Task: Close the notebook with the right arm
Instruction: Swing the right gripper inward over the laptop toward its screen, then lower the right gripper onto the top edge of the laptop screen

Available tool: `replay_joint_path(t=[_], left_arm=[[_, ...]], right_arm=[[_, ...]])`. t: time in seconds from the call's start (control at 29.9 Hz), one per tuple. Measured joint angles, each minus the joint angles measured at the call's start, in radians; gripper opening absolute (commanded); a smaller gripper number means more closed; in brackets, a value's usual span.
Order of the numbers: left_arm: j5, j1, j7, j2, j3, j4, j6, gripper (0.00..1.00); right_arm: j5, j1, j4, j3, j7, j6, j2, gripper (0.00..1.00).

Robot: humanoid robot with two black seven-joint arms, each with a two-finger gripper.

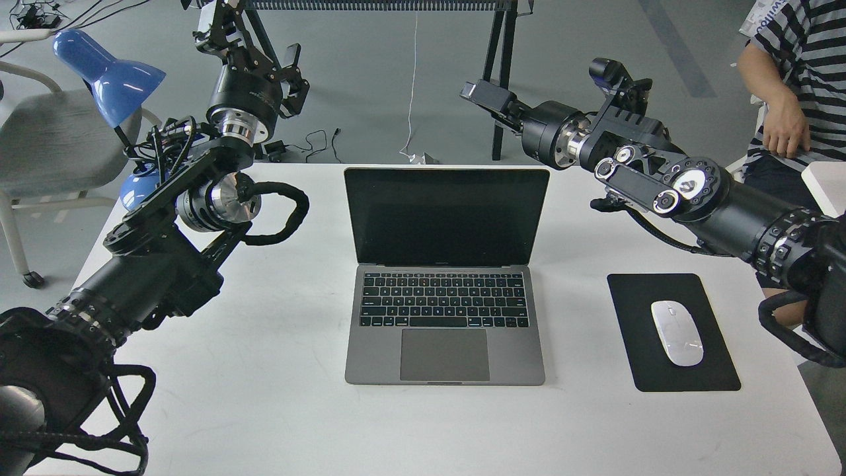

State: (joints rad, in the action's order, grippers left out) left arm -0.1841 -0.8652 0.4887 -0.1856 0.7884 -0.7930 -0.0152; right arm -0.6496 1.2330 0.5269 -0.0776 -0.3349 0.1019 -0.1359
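Observation:
The notebook point(444, 357) lies open in the middle of the white table point(264, 396), its dark screen point(446, 215) upright and facing me. My right arm point(667, 188) reaches in from the right, above the table's far edge. Its gripper point(492, 109) points left, high up, behind and above the screen's top right corner and not touching it. Its two fingers look apart with nothing between them. My left gripper point(254, 46) is raised at the far left, open and empty, well away from the notebook.
A white mouse point(677, 332) lies on a black mouse pad point(720, 370) to the right of the notebook. A blue desk lamp point(106, 76) stands at the table's far left. A person point(786, 99) in a striped shirt sits at the far right. A black table frame point(502, 79) stands behind.

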Motion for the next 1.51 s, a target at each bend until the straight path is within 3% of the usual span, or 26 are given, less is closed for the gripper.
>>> replay_joint_path(t=[0.77,1.51], left_arm=[[0.000,0.001,0.000,0.000,0.000,0.000,0.001,1.00],[0.002,0.002,0.000,0.000,0.000,0.000,0.001,1.00]], right_arm=[[0.005,-0.030,0.013,-0.010,-0.004,0.039,0.010,1.00],[0.002,-0.031,0.375,-0.084,-0.001,0.143,-0.166,1.00]])
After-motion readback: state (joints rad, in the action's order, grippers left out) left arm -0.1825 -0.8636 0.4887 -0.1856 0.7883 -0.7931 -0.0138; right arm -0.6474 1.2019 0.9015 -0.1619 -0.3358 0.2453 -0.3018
